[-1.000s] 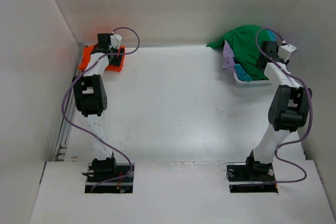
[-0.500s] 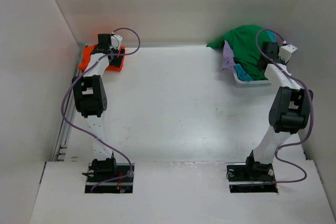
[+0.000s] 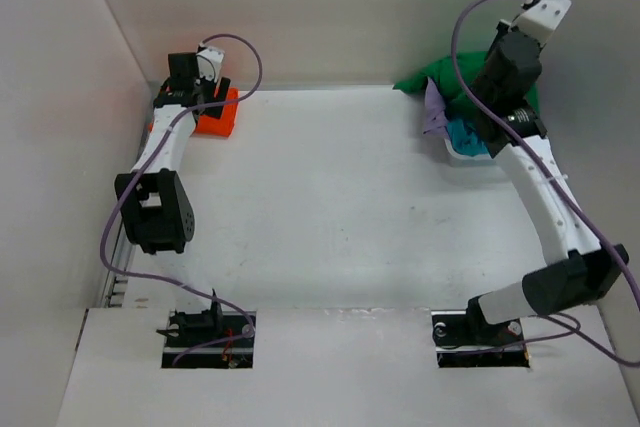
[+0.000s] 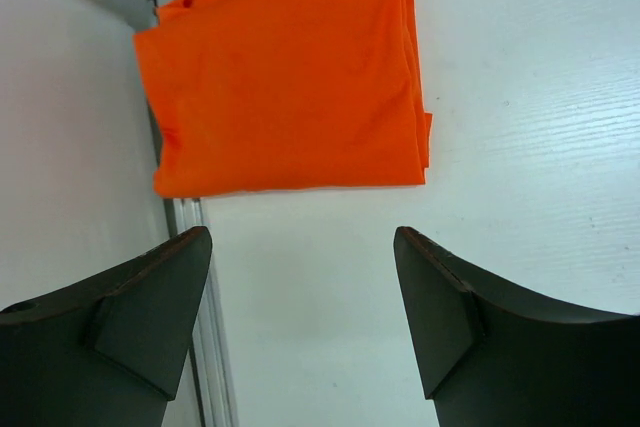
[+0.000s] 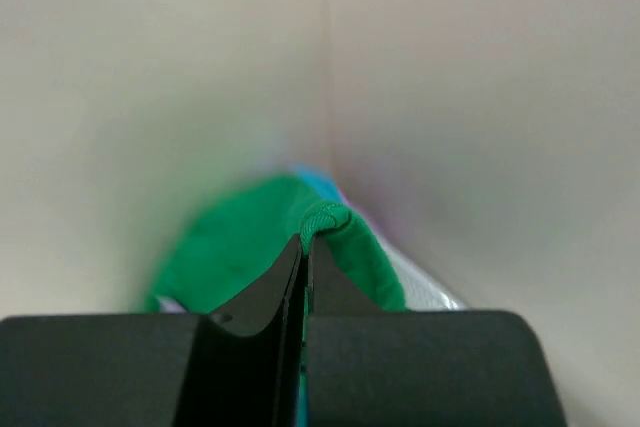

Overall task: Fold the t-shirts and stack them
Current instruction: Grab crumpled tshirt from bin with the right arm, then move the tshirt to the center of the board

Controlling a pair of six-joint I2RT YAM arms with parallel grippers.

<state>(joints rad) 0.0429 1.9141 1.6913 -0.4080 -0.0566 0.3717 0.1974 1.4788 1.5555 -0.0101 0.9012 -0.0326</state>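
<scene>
A white table (image 3: 330,197) stands between plain white walls (image 3: 330,7), and a grey rail (image 4: 215,367) runs along its left edge.

The left arm (image 3: 160,157) stretches from its base to the far left corner, with its elbow bent out toward the left wall. The left gripper (image 4: 300,242) hangs above the table with its two fingers spread wide, and nothing is between them. The orange shirt (image 4: 285,77) lies just beyond the fingertips, apart from them. It is folded into a flat rectangle and sits in the corner, with its left side on the rail and against the wall.

The right arm (image 3: 545,197) reaches far and high toward the far right corner, with the forearm rising steeply and the wrist above the basket (image 3: 468,156). The right gripper (image 5: 304,247) is closed tight, and a small fold of the green shirt (image 5: 240,247) is pinched between the fingertips. The rest of this shirt spreads below and behind the tips, blurred in the wrist view. In the top view it is draped over the basket by the back wall, partly hidden by the arm. The lavender shirt (image 3: 434,112) hangs at the left side of the basket, under the green one. The teal shirt (image 3: 465,135) shows just beside it, in the basket. The orange shirt is well apart from these three, at the other far corner.
</scene>
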